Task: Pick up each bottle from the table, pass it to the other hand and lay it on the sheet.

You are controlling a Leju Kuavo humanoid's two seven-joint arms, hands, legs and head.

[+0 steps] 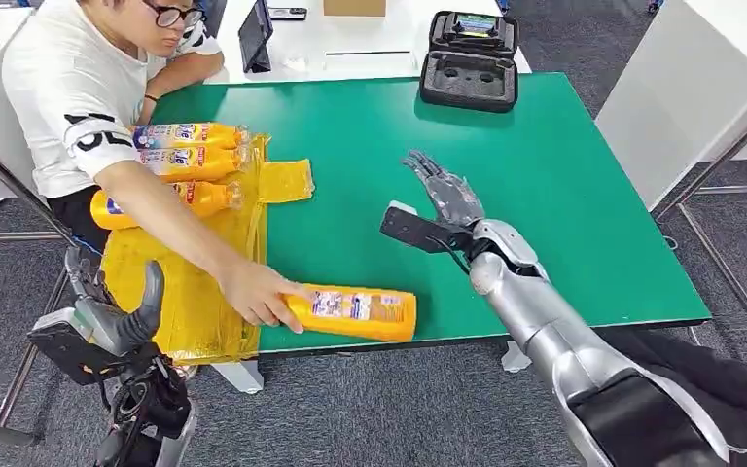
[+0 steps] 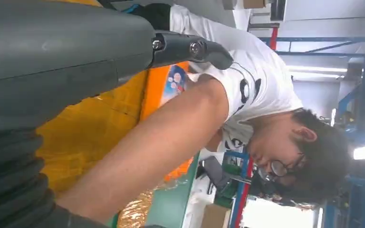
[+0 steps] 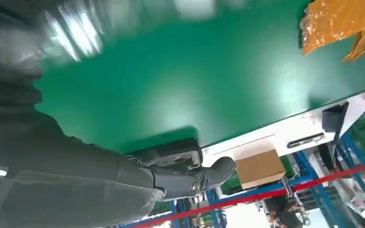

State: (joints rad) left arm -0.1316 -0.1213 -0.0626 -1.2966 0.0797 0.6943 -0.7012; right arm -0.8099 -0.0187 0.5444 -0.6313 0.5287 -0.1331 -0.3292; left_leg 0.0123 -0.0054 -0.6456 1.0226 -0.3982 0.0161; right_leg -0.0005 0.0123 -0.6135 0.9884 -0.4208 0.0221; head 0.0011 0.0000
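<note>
An orange bottle (image 1: 355,311) lies on the green table (image 1: 545,175) near its front edge, with a person's hand (image 1: 258,295) on its left end. Three more orange bottles (image 1: 190,161) lie side by side on the yellow sheet (image 1: 199,292) at the table's left. My right hand (image 1: 443,195) hovers open over the table, above and right of the front bottle, fingers spread. My left hand (image 1: 107,311) hangs open off the table's left front corner, holding nothing. In the left wrist view the person's forearm (image 2: 161,142) crosses the yellow sheet (image 2: 90,123).
A person in a white shirt (image 1: 68,88) sits at the table's left side, arm stretched across the sheet. A dark open case (image 1: 469,60) stands at the table's far edge. A white desk (image 1: 350,39) with a tablet lies behind.
</note>
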